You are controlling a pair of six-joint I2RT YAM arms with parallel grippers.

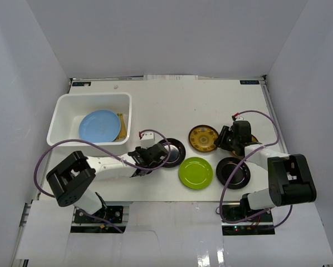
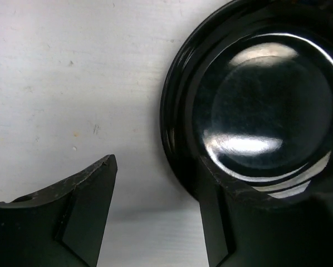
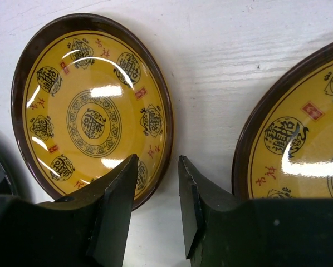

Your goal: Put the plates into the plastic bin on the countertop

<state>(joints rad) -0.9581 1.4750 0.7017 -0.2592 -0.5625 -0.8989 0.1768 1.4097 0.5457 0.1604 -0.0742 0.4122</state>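
Grey walls enclose the white countertop (image 1: pixel 155 105), matte and lightly marked. Bin (image 1: pixel 63 111) at far left, blue plate (image 1: pixel 99 125) already inside.

Step, my read: grasping.

Left gripper (image 2: pixel 155 167) is spread wide astride the black plate (image 2: pixel 255 100) rim, holding nothing. Next it should close and lift.

Right gripper (image 3: pixel 155 164) is barely parted at the gold plate (image 3: pixel 91 105) edge, empty.

Gold-patterned plates (image 3: pixel 94 111), white bin (image 1: pixel 66 108)
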